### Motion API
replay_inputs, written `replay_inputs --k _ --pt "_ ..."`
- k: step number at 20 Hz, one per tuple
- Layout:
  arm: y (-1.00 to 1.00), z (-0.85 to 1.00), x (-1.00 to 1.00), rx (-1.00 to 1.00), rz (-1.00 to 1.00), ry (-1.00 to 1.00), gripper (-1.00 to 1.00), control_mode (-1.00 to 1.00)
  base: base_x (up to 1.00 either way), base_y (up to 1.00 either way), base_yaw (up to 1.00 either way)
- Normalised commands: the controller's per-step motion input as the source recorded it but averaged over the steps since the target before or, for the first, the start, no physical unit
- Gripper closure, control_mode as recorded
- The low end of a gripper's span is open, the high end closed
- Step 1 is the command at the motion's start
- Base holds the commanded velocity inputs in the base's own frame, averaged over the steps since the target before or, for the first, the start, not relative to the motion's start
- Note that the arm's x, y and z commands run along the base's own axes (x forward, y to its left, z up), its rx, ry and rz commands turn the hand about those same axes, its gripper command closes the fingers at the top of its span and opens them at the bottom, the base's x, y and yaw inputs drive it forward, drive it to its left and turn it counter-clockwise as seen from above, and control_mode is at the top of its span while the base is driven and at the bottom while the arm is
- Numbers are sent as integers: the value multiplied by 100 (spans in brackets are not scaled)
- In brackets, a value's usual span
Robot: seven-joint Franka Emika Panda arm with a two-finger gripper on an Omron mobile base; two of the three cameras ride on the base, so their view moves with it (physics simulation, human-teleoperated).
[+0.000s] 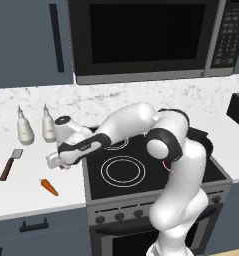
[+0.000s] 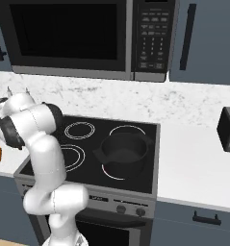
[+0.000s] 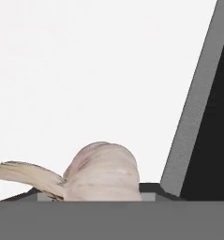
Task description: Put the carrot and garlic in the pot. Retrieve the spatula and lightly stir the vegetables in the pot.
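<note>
Watching the stove (image 1: 141,172) first: the pot (image 2: 124,150) sits on its right front ring, well apart from my hand (image 1: 55,161), which hangs low over the white tabletop (image 1: 21,192) just left of the stove edge. The spatula (image 1: 11,163) and carrot (image 1: 49,187) lie nearby on that tabletop. The garlic (image 3: 101,172) sits right at the fingertips; I cannot tell whether the fingers pinch it. A loose grip could drop it during the long carry. No legible writing anywhere.
</note>
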Motion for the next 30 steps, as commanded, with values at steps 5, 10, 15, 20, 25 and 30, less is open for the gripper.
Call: replay_inputs --k 5,10,15,20,25,30 --pt "-72 86 -59 0 11 -11 100 -100 0 0 0" --pt "-99 79 -32 0 2 -3 100 -100 0 0 0" --pt "-100 49 -33 0 0 0 100 -100 0 0 0" --pt "-100 11 -13 6 -5 1 100 -100 0 0 0" --pt "-100 8 -7 21 -11 0 100 -100 0 0 0" --pt "-100 47 0 19 -11 0 100 -100 0 0 0"
